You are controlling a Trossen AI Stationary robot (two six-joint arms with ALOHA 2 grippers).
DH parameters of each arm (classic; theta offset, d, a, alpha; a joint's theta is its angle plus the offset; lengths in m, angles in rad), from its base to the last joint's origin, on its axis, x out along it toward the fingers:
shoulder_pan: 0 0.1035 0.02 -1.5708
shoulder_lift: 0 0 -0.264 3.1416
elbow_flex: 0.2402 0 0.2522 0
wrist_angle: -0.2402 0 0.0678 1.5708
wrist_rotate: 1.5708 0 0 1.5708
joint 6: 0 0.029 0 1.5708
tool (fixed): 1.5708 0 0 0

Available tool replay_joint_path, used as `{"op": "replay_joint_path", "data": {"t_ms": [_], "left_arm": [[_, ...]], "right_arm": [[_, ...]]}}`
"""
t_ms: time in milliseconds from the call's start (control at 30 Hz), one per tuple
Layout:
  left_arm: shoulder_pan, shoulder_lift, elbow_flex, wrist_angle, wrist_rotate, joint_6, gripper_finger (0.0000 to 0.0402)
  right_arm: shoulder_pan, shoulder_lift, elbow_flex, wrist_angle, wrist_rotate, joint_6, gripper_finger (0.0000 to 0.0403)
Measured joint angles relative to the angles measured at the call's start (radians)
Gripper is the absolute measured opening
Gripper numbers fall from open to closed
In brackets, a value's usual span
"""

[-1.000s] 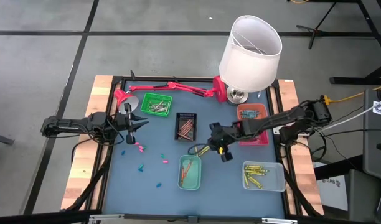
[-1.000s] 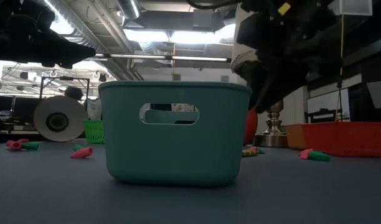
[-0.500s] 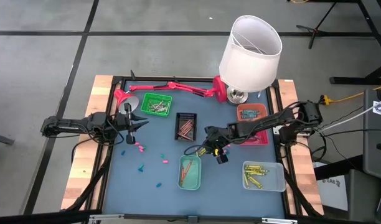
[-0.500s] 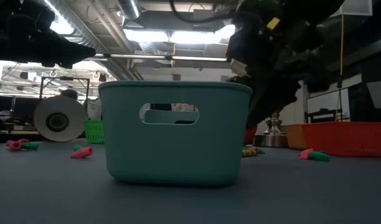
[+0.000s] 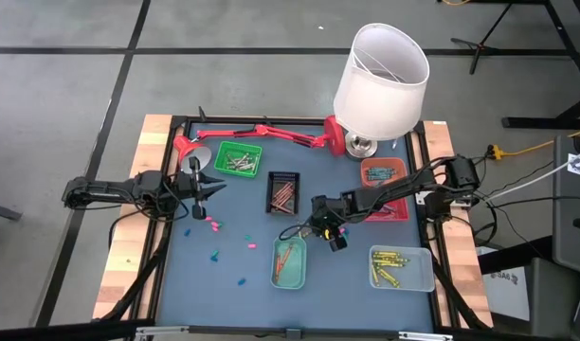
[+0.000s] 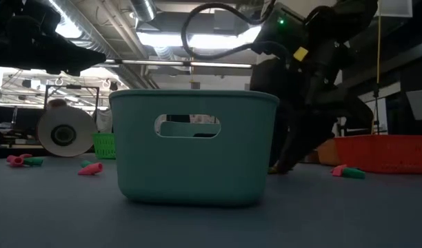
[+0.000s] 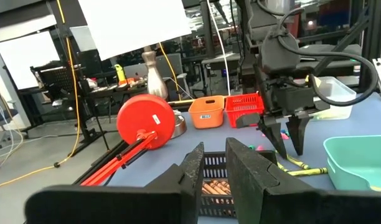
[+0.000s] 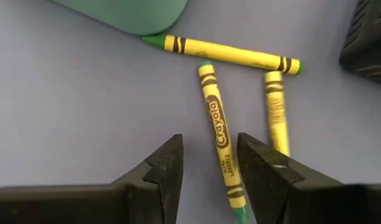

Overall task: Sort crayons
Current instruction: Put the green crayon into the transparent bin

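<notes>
Teal tray is my landmark. From above, I see the right gripper just beside its far right corner, over yellow crayons; left of the tray the mat is open, with only scattered erasers. The left gripper waits well apart, far-left of the tray. At table height, the right arm stands close behind the tray's right edge. In the right wrist view, fingers are wide apart, one yellow crayon between them, nothing gripped. In the left wrist view, fingers are narrow, holding nothing.
</notes>
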Motion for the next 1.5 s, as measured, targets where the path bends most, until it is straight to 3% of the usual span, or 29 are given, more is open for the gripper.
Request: {"op": "replay_joint_path", "data": {"t_ms": [667,1200,1500], "left_arm": [[0.0,0.0,0.0,0.0,0.0,0.0,0.0053],[0.0,0.0,0.0,0.0,0.0,0.0,0.0053],[0.0,0.0,0.0,0.0,-0.001,0.0,0.0053]], "right_arm": [[0.0,-0.003,0.003,-0.093,-0.035,0.014,0.0148],[0.0,-0.004,0.002,-0.105,-0.035,0.016,0.0017],[0.001,-0.045,-0.001,-0.16,-0.025,0.016,0.0027]]}}
